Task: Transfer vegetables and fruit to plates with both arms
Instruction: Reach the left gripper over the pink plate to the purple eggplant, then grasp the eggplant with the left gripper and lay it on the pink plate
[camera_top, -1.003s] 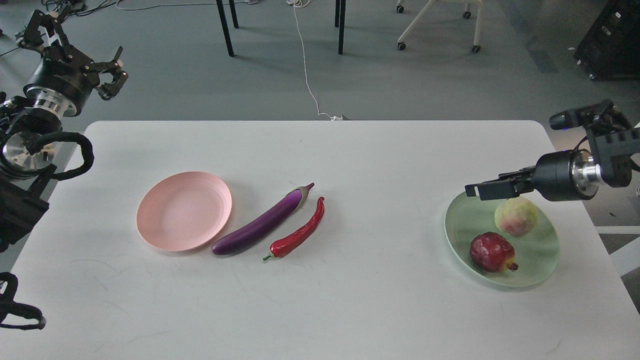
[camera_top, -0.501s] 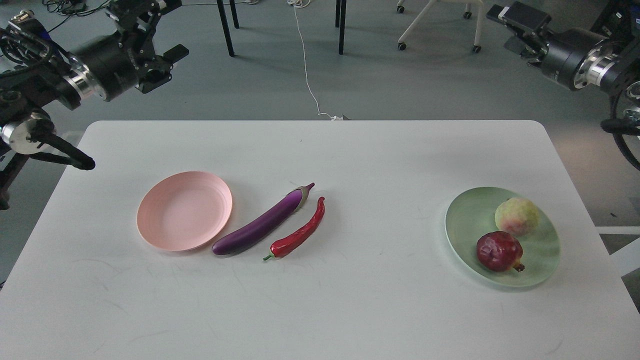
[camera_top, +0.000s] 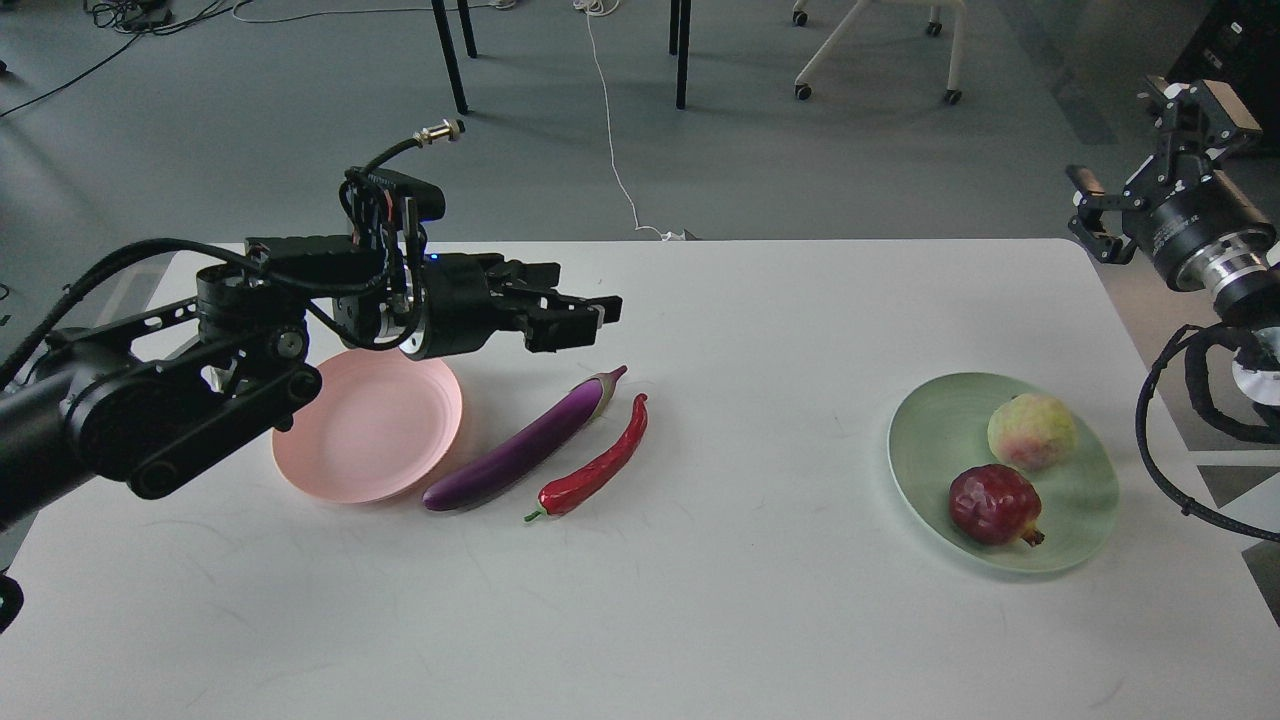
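The purple eggplant (camera_top: 520, 450) and the red chili pepper (camera_top: 595, 465) lie side by side on the table, just right of the empty pink plate (camera_top: 350, 450). My left gripper (camera_top: 588, 322) hovers open and empty above the table, just up-left of the eggplant's stem end, with its arm crossing over the pink plate's far rim. The green plate (camera_top: 925, 440) at the right holds the round pale green-pink fruit (camera_top: 1032, 432) and the dark red pomegranate (camera_top: 993, 505). My right gripper (camera_top: 1140, 165) is open and empty, raised beyond the table's far right corner.
The white table (camera_top: 760, 330) has a rounded far edge. Beyond it on the grey floor are black chair legs (camera_top: 450, 60), a white cable (camera_top: 615, 150) and a wheeled chair base (camera_top: 870, 50). My right arm's cable loop (camera_top: 1160, 440) hangs off the table's right edge.
My left arm has swung in from the far left and dropped over the table to beside the eggplant's stem. My right gripper has moved right and higher. The pomegranate has shifted slightly on the plate.
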